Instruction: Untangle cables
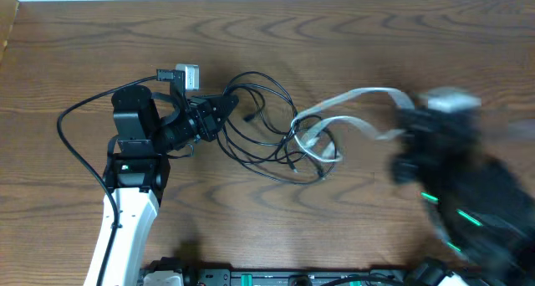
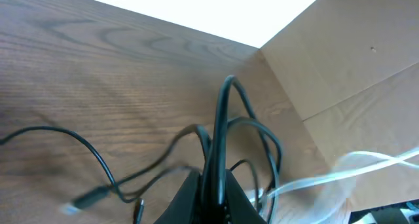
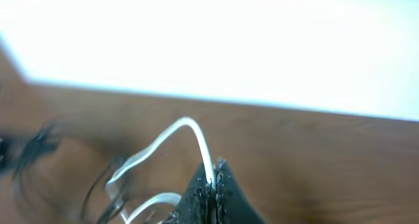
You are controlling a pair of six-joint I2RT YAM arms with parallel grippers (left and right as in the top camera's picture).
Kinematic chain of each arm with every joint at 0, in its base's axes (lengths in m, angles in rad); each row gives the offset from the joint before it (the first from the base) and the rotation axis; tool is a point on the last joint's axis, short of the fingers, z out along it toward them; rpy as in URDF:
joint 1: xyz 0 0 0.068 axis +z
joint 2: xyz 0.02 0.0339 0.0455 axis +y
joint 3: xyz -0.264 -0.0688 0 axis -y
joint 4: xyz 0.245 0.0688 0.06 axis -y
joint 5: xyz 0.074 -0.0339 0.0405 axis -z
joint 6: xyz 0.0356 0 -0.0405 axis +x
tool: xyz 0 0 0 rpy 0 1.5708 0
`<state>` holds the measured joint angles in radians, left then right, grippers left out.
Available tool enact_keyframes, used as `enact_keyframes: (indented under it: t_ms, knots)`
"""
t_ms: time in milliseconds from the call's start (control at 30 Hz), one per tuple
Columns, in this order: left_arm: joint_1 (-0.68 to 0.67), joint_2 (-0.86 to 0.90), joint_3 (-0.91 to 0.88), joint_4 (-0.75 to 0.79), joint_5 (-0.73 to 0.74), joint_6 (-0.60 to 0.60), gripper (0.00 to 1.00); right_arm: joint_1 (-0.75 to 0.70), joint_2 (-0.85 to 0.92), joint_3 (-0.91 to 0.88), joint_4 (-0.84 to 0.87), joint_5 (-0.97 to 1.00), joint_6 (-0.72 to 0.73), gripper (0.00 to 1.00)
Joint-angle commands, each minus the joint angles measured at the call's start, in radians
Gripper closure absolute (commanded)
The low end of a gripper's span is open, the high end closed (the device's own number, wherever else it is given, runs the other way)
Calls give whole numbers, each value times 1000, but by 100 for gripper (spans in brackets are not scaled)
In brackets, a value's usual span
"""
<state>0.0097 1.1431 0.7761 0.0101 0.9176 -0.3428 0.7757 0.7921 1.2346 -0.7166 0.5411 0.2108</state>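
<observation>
A tangle of thin black cable loops (image 1: 259, 123) hangs from my left gripper, looped with a white cable (image 1: 351, 98) that runs right. My left gripper (image 1: 224, 109) is shut on the black cable at the tangle's left side; in the left wrist view the black cable (image 2: 219, 132) rises from between the jaws (image 2: 213, 198). My right gripper (image 1: 411, 119), blurred by motion, is shut on the white cable; in the right wrist view the white cable (image 3: 196, 135) arcs up out of the closed jaws (image 3: 213, 185). A loose black plug end (image 2: 88, 198) hangs in the air just right of my left gripper.
The wooden table (image 1: 334, 35) has a raised wooden wall at its left edge (image 1: 8, 27) and a white backdrop behind. A small white and grey block (image 1: 188, 75) sits by the left wrist. The left arm's thick black cable (image 1: 75, 144) loops out on the left.
</observation>
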Motion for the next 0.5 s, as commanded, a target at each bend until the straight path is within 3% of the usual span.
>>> enact_keyframes:
  t_ms: [0, 233, 333, 467]
  knots:
    - [3, -2, 19, 5, 4, 22, 92, -55, -154, 8, -2, 259, -95, 99]
    - [3, -2, 19, 5, 4, 29, 92, -88, -344, 8, 91, 704, -244, 99]
    - [10, -2, 19, 4, 5, 29, 92, -88, -388, 8, 265, 884, -388, 99]
    - [23, -2, 19, -8, 5, 29, 93, -88, -413, 8, 504, 904, -614, 99]
